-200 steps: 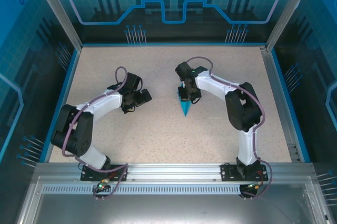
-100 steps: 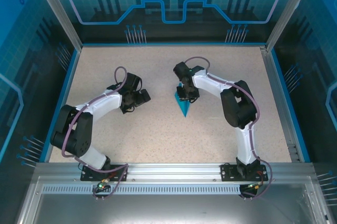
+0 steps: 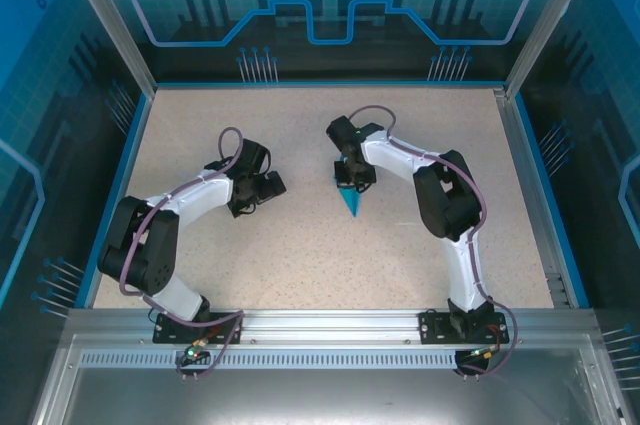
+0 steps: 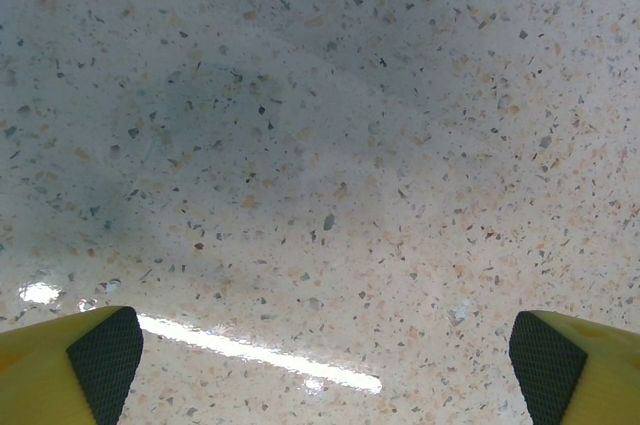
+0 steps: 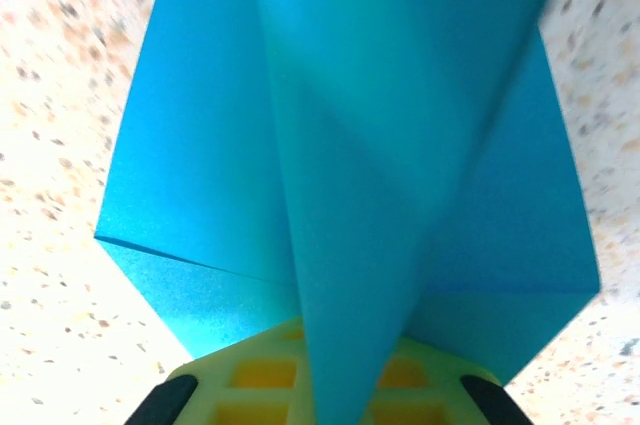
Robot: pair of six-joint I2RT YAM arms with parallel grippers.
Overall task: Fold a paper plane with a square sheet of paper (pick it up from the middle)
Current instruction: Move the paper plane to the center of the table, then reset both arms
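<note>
Right gripper (image 3: pixel 351 178) pinches paper plane (image 5: pixel 350 145) along centre crease (probably to set fold), mid-table (image 3: pixel 300 245). Left gripper (image 4: pixel 320 370) spread wide, parked clear toward left edge.

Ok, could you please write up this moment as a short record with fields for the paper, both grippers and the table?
Paper plane: cyan-blue, folded, sharp tip pointing toward the arms' bases, wings spread either side of the centre fold
Right gripper: shut on the plane's centre fold
Left gripper: open, holding nothing, over bare table to the left of the plane, apart from it
Table: speckled beige surface
Plane touching table: cannot tell
</note>
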